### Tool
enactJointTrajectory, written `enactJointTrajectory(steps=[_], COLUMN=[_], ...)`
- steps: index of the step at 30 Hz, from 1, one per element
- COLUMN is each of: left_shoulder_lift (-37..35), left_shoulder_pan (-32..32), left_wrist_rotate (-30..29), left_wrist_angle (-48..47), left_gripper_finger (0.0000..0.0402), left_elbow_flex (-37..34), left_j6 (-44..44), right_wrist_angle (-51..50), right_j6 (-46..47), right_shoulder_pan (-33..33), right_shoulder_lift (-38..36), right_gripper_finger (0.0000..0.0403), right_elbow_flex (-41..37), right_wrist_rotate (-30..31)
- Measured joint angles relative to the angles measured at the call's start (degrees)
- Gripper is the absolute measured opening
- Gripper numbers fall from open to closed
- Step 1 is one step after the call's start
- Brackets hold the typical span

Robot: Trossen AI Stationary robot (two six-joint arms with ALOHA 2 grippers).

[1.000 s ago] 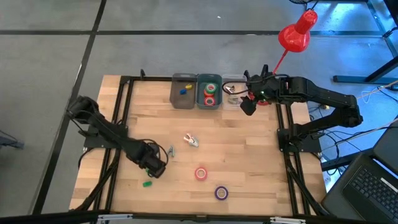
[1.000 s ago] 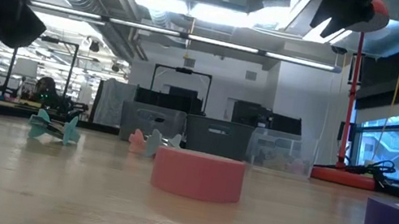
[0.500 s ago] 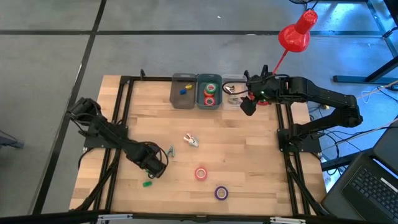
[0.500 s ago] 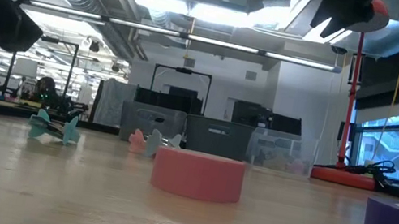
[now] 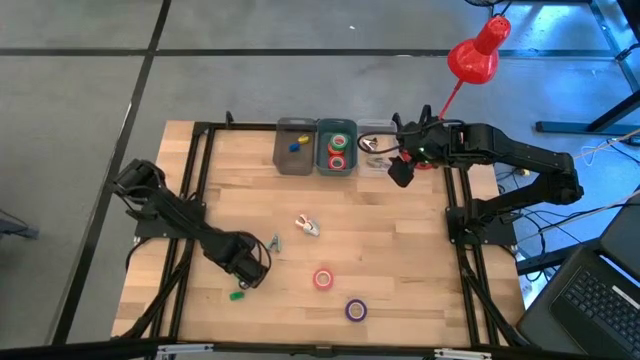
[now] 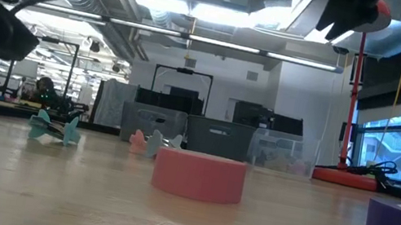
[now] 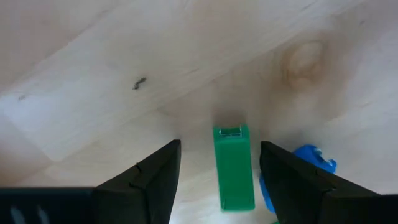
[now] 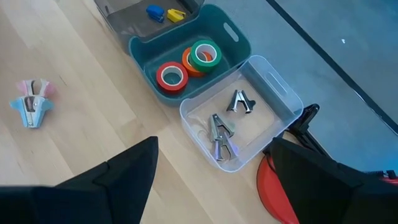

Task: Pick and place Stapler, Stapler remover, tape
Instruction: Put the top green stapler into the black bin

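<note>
- Left tool (image 7: pixel 219 180) hangs low over the table (image 5: pixel 400 260), fingers spread, green stapler (image 7: pixel 233 167) sitting right between them.
- Farther out, red tape (image 5: pixel 323 278) and purple tape (image 5: pixel 356 310) lie loose.
- Right tool (image 5: pixel 398 170) hovers spread beside the clear bin (image 8: pixel 281 99) holding staple removers (image 8: pixel 220 133).

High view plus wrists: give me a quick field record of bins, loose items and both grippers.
grey bin: small blue and yellow pieces
teal bin: red, orange, green tape rolls
clear bin: metal staple removers
loose on table: pink tape roll, purple tape roll, pastel staple remover
left gripper: open, straddling green stapler
right gripper: open, empty, by the clear bin
</note>
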Motion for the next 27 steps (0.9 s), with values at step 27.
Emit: enactJointTrajectory(steps=[27], left_shoulder_lift=[-9.8], left_shoulder_pan=[7.2], left_wrist_rotate=[3.8], left_wrist_angle=[-18.6], left_gripper_finger=[0.0053], left_elbow_flex=[8.4], left_j6=[22.0], right_wrist_angle=[-0.4], right_j6=[0.0], right_shoulder_pan=[0.0], right_shoulder_lift=[0.0], right_gripper_finger=[0.0314], right_elbow_flex=[0.0], right_wrist_rotate=[0.2])
